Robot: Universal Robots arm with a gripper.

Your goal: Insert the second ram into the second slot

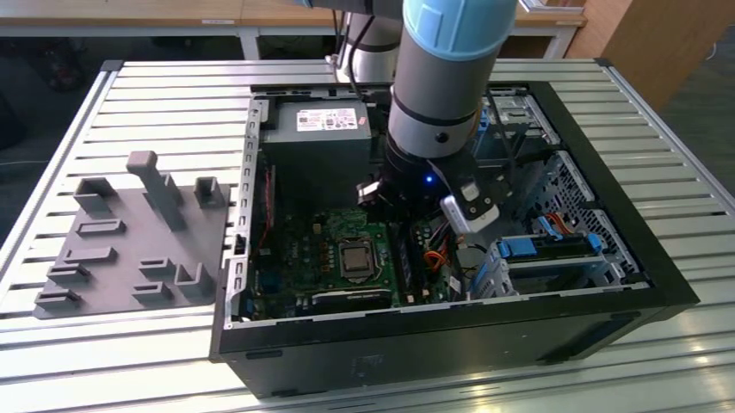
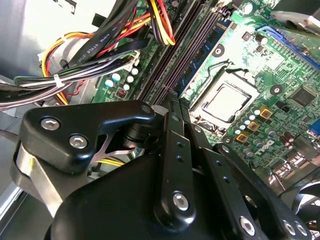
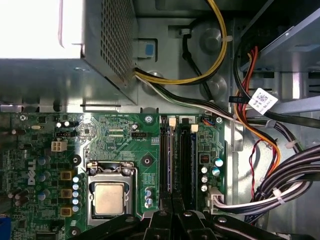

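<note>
Furthest toward the exterior view's left of the open computer case (image 1: 460,331), a grey fixture tray (image 1: 115,249) with upright pegs lies on the slatted table (image 1: 69,361); inside the case, on that same side, sits the grey power supply (image 1: 316,129), and nearer the case's front wall the green motherboard (image 1: 305,275) with its silver processor socket (image 1: 354,258); at the middle of the case the arm (image 1: 448,77) reaches down, its gripper (image 2: 177,107) low over the black memory slots (image 3: 186,160) just beside the socket; the second ram (image 3: 169,160) shows as a thin bluish line, seen edge-on, lying along the slots and running straight out from the gripper; whether the jaws pinch it or merely stand close about it I cannot tell; beyond the slots, toward the exterior view's right of the case, run bundled cables (image 3: 280,170); against that side of the case stand the bright-blue drive brackets (image 1: 540,248).
</note>
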